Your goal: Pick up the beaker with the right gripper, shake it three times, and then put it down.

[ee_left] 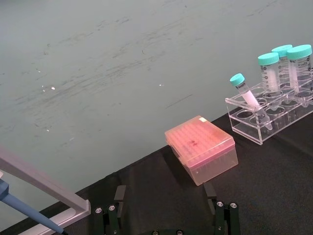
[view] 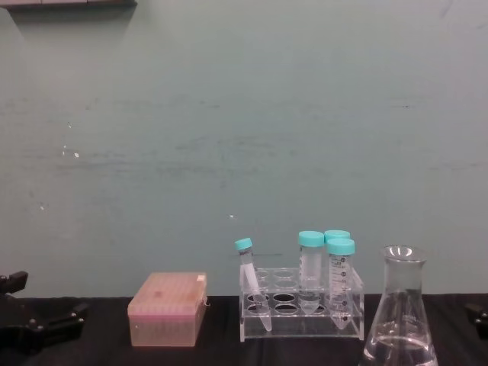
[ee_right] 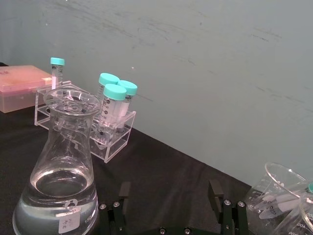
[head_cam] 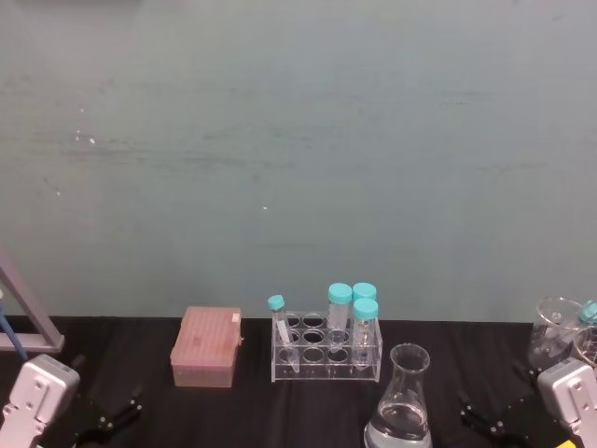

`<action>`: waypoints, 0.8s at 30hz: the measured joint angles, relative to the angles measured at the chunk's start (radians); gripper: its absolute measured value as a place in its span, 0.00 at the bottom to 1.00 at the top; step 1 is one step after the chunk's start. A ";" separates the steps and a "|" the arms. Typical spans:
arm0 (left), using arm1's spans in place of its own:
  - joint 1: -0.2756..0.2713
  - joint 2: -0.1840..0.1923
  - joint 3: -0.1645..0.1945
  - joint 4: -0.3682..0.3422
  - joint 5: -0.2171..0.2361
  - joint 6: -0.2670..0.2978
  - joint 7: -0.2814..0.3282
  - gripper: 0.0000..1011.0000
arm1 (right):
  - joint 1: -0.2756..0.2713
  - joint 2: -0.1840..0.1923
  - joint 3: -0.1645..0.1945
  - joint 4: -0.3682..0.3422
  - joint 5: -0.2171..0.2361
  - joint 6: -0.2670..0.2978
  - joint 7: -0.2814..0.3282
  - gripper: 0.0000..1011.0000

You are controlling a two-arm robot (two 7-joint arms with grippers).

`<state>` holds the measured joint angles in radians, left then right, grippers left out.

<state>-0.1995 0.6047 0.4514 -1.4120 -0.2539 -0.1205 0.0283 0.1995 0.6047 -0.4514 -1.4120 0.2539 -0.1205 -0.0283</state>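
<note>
R gripper [head_cam: 494,416] is sitting low in the bottom-right corner of head view. Jaws are gaping wide, holding nothing; wrist cam is showing the fingers [ee_right: 215,192] w/ bare black tabletop [ee_right: 166,166] btwn them. Beaker [head_cam: 401,403] is standing at the bottom edge of head view, just right of centre. It's upright, neck pointing straight up, some clear liquid sitting in the base, nothing touching it. Key relation: beaker is lying frame-left of the R gripper, near but apart, and outside the jaw gap, not btwn the fingers. So imo the pick is needing a sideways shift toward frame centre, then a close across the neck or upper cone, keeping the axis vertical. R arm is clearly the nearer one; L gripper [head_cam: 104,416] is idling in the bottom-left corner, also open & empty. Further back, tube rack [head_cam: 326,350] w/ teal-capped tubes [head_cam: 339,314] is standing just behind the beaker, w/ pink box [head_cam: 207,347] left of it. Spare glassware [head_cam: 558,327] is sitting at the right edge behind the R gripper. Both are crowding the shake path, so lift clear before shaking.
</note>
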 joint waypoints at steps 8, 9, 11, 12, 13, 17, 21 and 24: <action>0.000 0.000 0.000 0.000 0.000 0.000 0.000 0.99 | 0.000 0.000 0.000 0.000 0.000 0.000 0.000 0.99; 0.000 0.000 0.000 0.000 0.000 0.000 0.000 0.99 | 0.000 0.000 0.000 0.000 0.000 0.000 0.000 0.99; 0.000 0.000 0.000 0.000 0.000 0.000 0.000 0.99 | 0.000 0.000 0.000 0.000 0.000 0.000 0.000 0.99; 0.000 0.000 0.000 0.000 0.000 0.000 0.000 0.99 | 0.000 0.000 0.000 0.000 0.000 0.000 0.000 0.99; 0.000 0.000 0.000 0.000 0.000 0.000 0.000 0.99 | 0.000 0.000 0.000 0.000 0.000 0.000 0.000 0.99; 0.000 0.000 0.000 0.000 0.000 0.000 0.000 0.99 | 0.000 0.000 0.000 0.000 0.000 0.000 0.000 0.99; 0.000 0.000 0.000 0.000 0.000 0.000 0.000 0.99 | 0.000 0.000 0.000 0.000 0.000 0.000 0.000 0.99; 0.000 0.000 0.000 0.000 0.000 0.000 0.000 0.99 | 0.000 0.000 0.000 0.000 0.000 0.000 0.000 0.99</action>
<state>-0.1995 0.6046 0.4514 -1.4120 -0.2539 -0.1205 0.0283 0.1995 0.6047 -0.4514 -1.4120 0.2538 -0.1206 -0.0283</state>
